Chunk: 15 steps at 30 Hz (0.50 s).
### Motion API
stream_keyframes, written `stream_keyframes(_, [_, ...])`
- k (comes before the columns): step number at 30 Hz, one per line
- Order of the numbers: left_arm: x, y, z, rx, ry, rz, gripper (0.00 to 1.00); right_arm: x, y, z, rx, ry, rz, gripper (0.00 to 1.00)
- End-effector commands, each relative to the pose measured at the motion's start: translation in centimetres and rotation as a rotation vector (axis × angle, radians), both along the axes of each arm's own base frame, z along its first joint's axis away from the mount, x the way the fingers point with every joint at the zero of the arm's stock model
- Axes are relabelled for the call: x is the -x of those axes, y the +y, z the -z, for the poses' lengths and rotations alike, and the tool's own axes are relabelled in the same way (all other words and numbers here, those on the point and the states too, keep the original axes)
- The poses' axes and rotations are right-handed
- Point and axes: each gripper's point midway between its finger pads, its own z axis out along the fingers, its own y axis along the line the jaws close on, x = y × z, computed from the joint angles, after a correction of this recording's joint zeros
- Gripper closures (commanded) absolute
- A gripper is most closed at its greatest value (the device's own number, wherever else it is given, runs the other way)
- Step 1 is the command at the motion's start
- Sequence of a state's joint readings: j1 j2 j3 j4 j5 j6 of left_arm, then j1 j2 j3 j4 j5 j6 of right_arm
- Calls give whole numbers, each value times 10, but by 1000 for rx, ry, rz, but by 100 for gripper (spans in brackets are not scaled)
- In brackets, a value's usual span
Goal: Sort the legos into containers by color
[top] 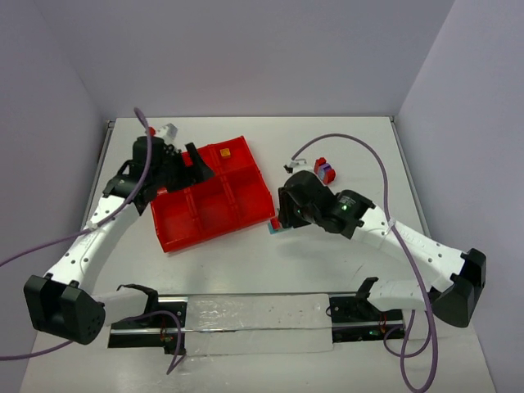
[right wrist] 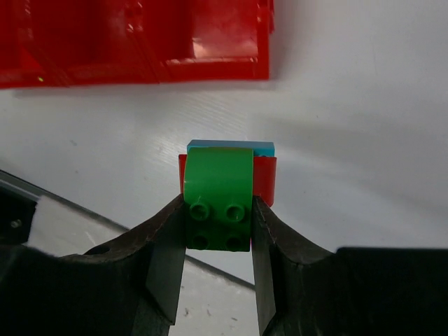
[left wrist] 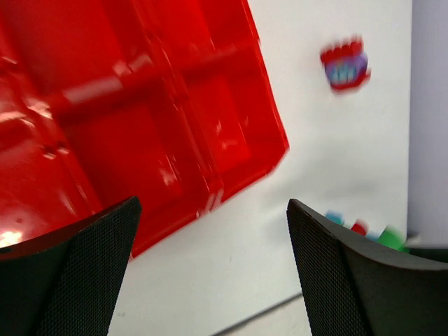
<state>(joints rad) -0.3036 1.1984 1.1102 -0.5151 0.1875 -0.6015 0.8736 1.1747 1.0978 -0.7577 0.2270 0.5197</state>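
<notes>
- The right claw (right wrist: 218, 210) pinches a green brick (right wrist: 217, 183), with a red brick (right wrist: 264, 178) and a teal brick (right wrist: 231, 145) stuck behind it, just off the near right corner of the red tray (right wrist: 140, 42).
- Only the green brick sits between the jaws. The other two hang on by their studs and could break off, or all three could land in one compartment and mix colours.
- The left claw (left wrist: 213, 206) gapes wide and empty over the tray's edge, where a low sweep might shove the skewed tray.
- An orange brick (top: 224, 151) lies in a far compartment. What appears to be a red-and-purple stack (top: 325, 170) waits on the worktop (top: 352, 139), right of the tray.
- Open worktop lies right of the tray. The arms flank the tray, so they would most likely collide above it.
</notes>
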Motion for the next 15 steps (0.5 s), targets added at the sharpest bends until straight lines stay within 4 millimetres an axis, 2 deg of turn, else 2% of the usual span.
stream_keyframes(1, [11,-34,-32,-2,-196,183,7,-15,11,-39,-43,-55,-26,100])
stream_keyframes(3, [16,-35,-32,-9,-216,213,7,-20,16,-53,-73,-72,-35,100])
stream_keyframes(8, [26,-41,-47,30,-316,267,8,-29,22,-61,-102,-63,-47,100])
stream_keyframes(9, [31,-48,-59,64,-375,314,8,-31,23,-63,-107,-62,-49,100])
stream_keyframes(13, [55,-81,-71,92,-487,480,6,-33,27,-72,-165,-30,-88,100])
stream_keyframes(15, [59,-93,-72,61,-523,504,2,-32,27,-76,-186,-13,-108,100])
